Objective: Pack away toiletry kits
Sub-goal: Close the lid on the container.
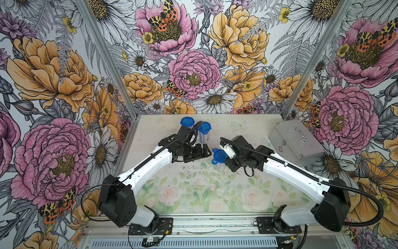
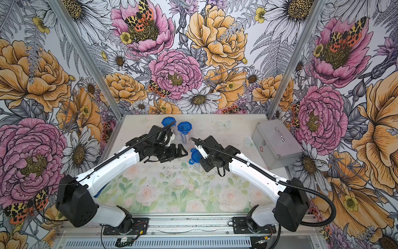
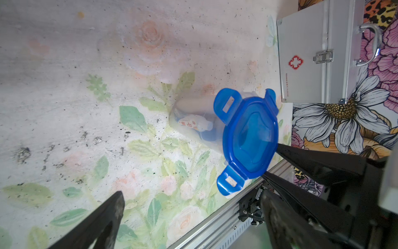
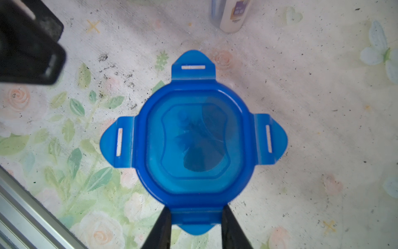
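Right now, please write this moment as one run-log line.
left gripper: open, near cup | right gripper: shut on lid tab | lid: on cup, other tabs flared out | case: closed

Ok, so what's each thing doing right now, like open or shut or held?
Front lid: on its cup, three tabs flipped out, fourth tab pinched.
Front cup: upright, a tube inside.
Back lidded cups: upright, lids on.
Silver case: shut, latched.
Left gripper: open, empty.
Right gripper: shut on the front lid's tab.
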Controlling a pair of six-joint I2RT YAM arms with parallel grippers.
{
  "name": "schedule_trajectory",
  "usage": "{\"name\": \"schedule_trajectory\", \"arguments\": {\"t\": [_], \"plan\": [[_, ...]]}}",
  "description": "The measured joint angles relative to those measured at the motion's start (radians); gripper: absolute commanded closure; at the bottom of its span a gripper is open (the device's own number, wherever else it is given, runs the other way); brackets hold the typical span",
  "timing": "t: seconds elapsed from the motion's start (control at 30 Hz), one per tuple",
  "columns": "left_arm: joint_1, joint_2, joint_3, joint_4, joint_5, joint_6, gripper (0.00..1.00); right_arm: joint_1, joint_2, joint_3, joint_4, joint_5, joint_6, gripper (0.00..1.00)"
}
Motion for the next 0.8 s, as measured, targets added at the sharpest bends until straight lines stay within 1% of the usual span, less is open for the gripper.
{"name": "schedule_trajectory", "arguments": {"t": [0.2,0.4,0.8], "plan": [[-0.037,0.057,0.057,0.0,-0.006,0.0,0.02,0.0,0.0,-0.011,-0.003,0.001,-0.01,0.8],[-0.062,0.102,0.089,0.0,-0.032,0.0,0.01,0.0,0.0,-0.029,-0.003,0.005,-0.012,0.71],[-0.076,0.131,0.102,0.0,-0.069,-0.003,0.01,-0.001,0.002,-0.03,-0.004,0.015,-0.023,0.69]]}}
